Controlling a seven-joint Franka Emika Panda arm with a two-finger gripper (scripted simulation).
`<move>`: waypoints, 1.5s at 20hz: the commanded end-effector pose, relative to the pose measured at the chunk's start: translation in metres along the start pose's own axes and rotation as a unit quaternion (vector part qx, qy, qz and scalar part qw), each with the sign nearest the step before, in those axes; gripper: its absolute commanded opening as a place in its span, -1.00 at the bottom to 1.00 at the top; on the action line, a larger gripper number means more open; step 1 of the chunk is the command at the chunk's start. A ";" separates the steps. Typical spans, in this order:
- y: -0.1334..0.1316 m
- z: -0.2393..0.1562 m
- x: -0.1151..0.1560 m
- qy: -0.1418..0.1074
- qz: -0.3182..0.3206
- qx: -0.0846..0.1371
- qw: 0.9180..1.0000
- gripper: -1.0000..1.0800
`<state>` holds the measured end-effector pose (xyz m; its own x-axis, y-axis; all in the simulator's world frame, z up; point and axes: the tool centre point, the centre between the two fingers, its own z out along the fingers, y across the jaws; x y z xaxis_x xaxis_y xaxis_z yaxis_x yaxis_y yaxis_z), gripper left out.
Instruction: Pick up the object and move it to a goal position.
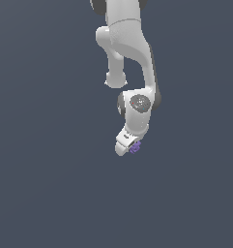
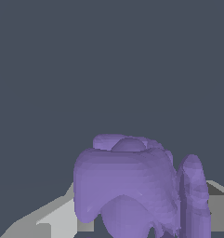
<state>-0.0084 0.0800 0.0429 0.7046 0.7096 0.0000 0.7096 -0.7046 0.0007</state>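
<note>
The object (image 1: 135, 147) is a small purple lumpy thing, seen at the tip of my white gripper (image 1: 129, 147) in the exterior view, just below the arm's wrist. In the wrist view the object (image 2: 132, 186) fills the space between the grey fingers (image 2: 57, 221), with knobbly lobes close to the camera. The gripper is shut on the object. The fingertips are mostly hidden behind the object.
A plain dark grey surface (image 1: 50, 184) lies all around. The white arm (image 1: 127, 48) reaches down from the top of the exterior view. No other objects show.
</note>
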 end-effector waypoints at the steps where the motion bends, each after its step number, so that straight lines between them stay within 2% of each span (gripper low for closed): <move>1: -0.001 0.001 0.000 0.000 0.000 0.000 1.000 -1.00; 9: 0.001 -0.002 0.000 0.002 -0.002 -0.001 1.000 -1.00; 15: 0.011 -0.016 -0.003 0.014 -0.014 -0.007 1.000 -1.00; 23: 0.036 -0.053 -0.011 0.048 -0.048 -0.022 0.997 -1.00; 30: 0.064 -0.095 -0.021 0.086 -0.086 -0.039 0.992 -1.00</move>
<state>0.0195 0.0258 0.1287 0.5746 0.8048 0.1488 0.8038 -0.5891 0.0825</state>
